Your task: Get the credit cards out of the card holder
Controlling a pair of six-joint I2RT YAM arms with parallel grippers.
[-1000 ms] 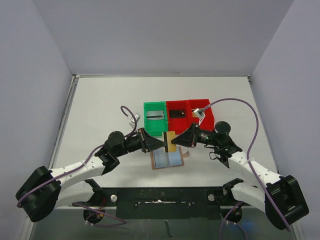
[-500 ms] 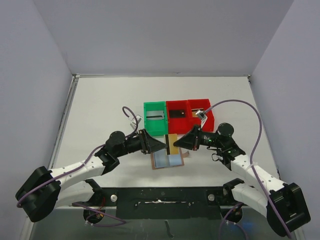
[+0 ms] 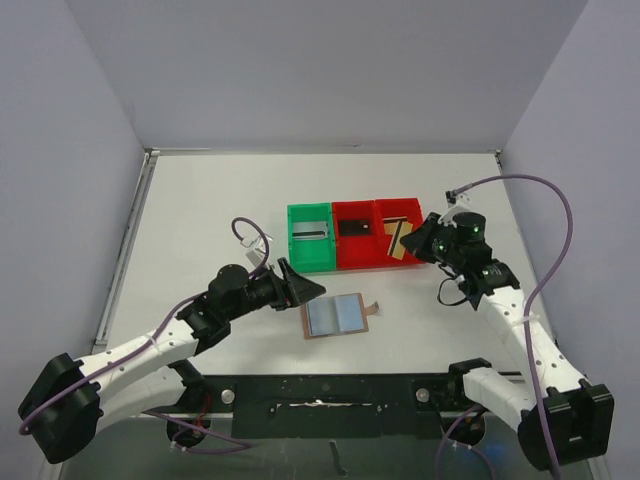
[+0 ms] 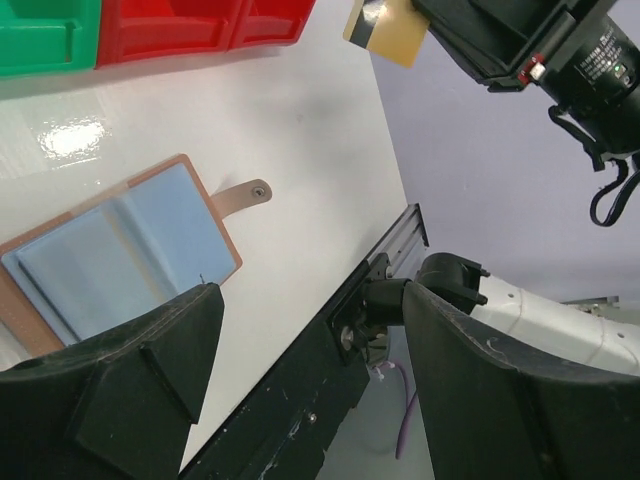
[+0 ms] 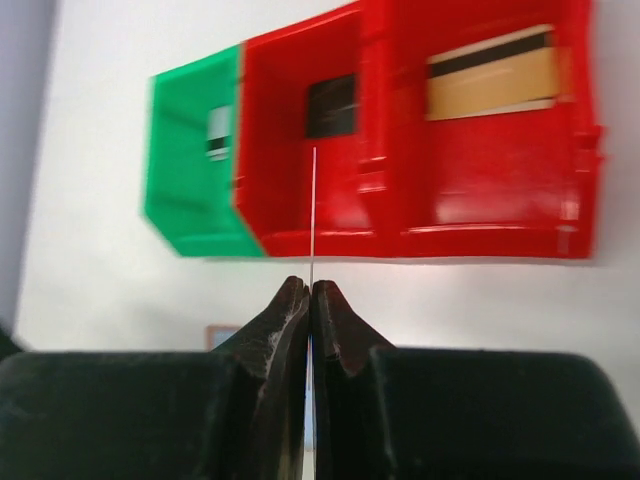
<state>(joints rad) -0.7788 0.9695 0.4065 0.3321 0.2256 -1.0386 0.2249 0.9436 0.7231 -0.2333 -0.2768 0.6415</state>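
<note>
The card holder (image 3: 337, 316) lies open and flat on the white table, pale blue pockets up, its brown tab (image 4: 246, 194) sticking out to the right. My left gripper (image 3: 306, 287) hovers just left of the holder (image 4: 120, 250), open with nothing between its fingers (image 4: 470, 390). My right gripper (image 3: 418, 244) is shut on a gold credit card (image 3: 403, 241) with a black stripe, held on edge over the front of the right red bin (image 3: 417, 219). In the right wrist view that card (image 5: 313, 215) shows only as a thin line rising from the shut gripper (image 5: 310, 290).
Three bins stand in a row behind the holder: green (image 3: 297, 245), middle red (image 3: 354, 256), right red. The green one holds a pale striped card (image 5: 221, 134), the middle red a black card (image 5: 330, 105), the right red a gold striped card (image 5: 490, 72). The dark base rail (image 3: 330, 395) runs along the near edge.
My left gripper opened, let go of the gold card and drew back left. My right gripper carried the card from above the holder back and right to the right red bin.
</note>
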